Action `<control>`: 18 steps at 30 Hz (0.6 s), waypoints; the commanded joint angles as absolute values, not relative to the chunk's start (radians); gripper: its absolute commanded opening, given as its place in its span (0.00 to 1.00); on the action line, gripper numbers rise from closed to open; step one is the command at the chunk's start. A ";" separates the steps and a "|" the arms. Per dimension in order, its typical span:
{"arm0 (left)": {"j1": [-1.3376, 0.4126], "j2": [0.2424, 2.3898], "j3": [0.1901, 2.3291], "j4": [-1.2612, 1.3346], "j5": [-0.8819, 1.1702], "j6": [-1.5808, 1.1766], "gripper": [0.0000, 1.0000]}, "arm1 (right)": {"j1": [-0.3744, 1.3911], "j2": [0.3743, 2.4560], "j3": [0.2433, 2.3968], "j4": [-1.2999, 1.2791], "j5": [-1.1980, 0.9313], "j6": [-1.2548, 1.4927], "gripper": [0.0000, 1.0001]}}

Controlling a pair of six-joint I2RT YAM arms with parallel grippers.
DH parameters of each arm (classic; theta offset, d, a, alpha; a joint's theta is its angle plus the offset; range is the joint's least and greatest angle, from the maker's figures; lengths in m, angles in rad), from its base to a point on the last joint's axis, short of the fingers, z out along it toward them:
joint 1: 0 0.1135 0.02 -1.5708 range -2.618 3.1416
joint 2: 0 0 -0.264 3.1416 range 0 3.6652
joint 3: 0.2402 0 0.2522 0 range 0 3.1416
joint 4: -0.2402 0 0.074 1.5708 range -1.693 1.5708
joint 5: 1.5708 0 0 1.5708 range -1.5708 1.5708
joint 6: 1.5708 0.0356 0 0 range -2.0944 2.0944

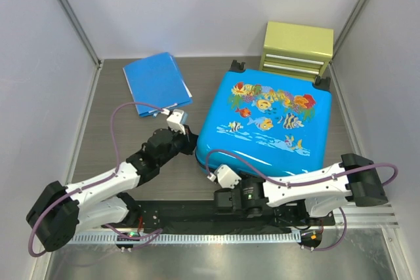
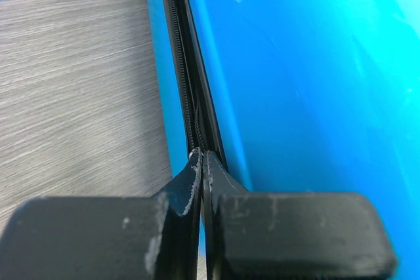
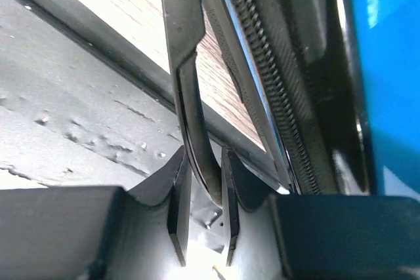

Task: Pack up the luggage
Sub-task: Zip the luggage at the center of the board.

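The luggage (image 1: 269, 119) is a bright-blue hard-shell suitcase with fish prints, lying flat and closed right of centre. My left gripper (image 1: 189, 140) is at its left edge. In the left wrist view the luggage shell (image 2: 315, 96) fills the right side and the gripper (image 2: 201, 159) is shut, its tips against the black zipper line (image 2: 187, 96); nothing shows between the jaws. My right gripper (image 1: 222, 196) is at the luggage's near edge. In the right wrist view the gripper (image 3: 202, 162) is closed on a black curved handle strap (image 3: 190, 96), beside the zipper (image 3: 262, 77).
A flat blue folder (image 1: 156, 83) lies at the back left. A yellow-green drawer box (image 1: 296, 49) stands at the back right, behind the luggage. Grey walls close in three sides. A black base plate and toothed rail (image 1: 216, 235) run along the near edge.
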State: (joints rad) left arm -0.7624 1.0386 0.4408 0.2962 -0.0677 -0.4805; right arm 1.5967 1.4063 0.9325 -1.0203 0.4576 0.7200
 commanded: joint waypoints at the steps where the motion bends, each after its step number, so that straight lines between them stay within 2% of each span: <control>1: -0.761 1.078 0.454 0.255 -0.032 -0.456 0.02 | 1.637 1.341 0.914 -0.831 0.253 1.050 0.02; 2: -0.761 1.068 0.446 0.258 -0.026 -0.462 0.04 | 1.634 1.333 0.905 -0.866 0.262 1.075 0.01; 3: -0.761 1.060 0.430 0.259 -0.020 -0.469 0.12 | 1.632 1.313 0.897 -0.917 0.273 1.100 0.01; 4: -0.761 1.055 0.423 0.258 -0.014 -0.479 0.16 | 1.631 1.298 0.891 -0.942 0.290 1.155 0.01; 8: -0.761 1.022 0.402 0.223 -0.003 -0.485 0.24 | 1.631 1.243 0.867 -1.061 0.334 1.278 0.03; 9: -0.761 1.013 0.391 0.222 -0.003 -0.491 0.28 | 1.631 1.233 0.867 -1.087 0.340 1.284 0.07; 10: -0.761 1.011 0.387 0.224 -0.003 -0.497 0.28 | 1.631 1.217 0.868 -1.089 0.341 1.267 0.23; 13: -0.761 1.035 0.371 0.239 0.035 -0.525 0.30 | 1.632 1.215 0.911 -1.077 0.328 1.209 0.45; 18: -0.761 1.114 0.400 0.236 0.038 -0.538 0.32 | 1.637 1.239 1.055 -1.087 0.262 1.054 0.55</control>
